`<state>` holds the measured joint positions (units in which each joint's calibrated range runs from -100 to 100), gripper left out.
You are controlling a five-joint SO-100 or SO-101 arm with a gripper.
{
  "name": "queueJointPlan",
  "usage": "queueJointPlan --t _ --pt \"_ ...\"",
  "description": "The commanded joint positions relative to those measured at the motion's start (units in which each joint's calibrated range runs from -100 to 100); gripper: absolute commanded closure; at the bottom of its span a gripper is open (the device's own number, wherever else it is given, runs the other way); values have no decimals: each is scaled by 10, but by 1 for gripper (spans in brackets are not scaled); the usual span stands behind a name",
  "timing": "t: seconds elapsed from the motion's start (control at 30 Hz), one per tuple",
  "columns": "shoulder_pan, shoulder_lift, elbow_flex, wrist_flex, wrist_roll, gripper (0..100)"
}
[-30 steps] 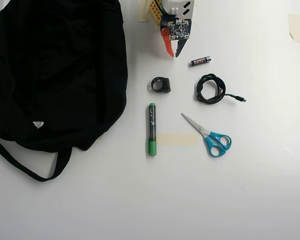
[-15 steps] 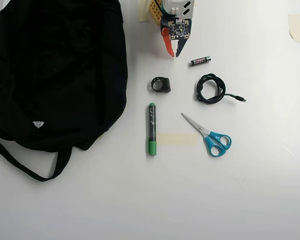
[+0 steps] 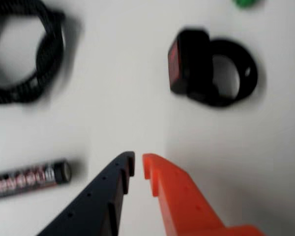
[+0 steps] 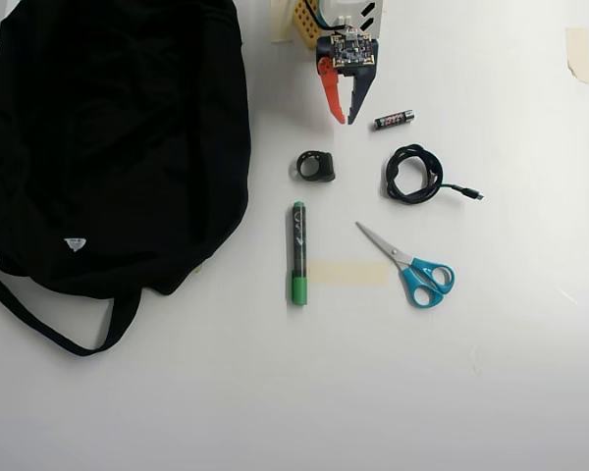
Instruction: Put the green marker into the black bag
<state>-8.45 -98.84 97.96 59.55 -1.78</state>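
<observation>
White print on the green marker (image 4: 298,253) is too small to read; the battery (image 4: 394,120) label is blurred in the wrist view. The marker lies flat on the table (image 4: 491,392), right of the black bag (image 4: 108,147) with its white logo tag. A black ring-like clip (image 4: 316,166) sits above the marker; a coiled cable (image 4: 414,175), scissors (image 4: 409,265) and tape strip (image 4: 348,273) lie right. Gripper (image 4: 343,116) fingertips nearly together, holding nothing, beside the battery.

Matt cloth black bag (image 4: 108,147)
</observation>
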Motion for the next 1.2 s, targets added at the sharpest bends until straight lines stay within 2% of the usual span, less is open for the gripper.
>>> queueJointPlan --t 0.0,0.5,1.17 --pt "-3 -3 13 -81 0 98" --pt "-18 105 -21 -414 3 98" --pt "-12 402 -371 -422 5 98"
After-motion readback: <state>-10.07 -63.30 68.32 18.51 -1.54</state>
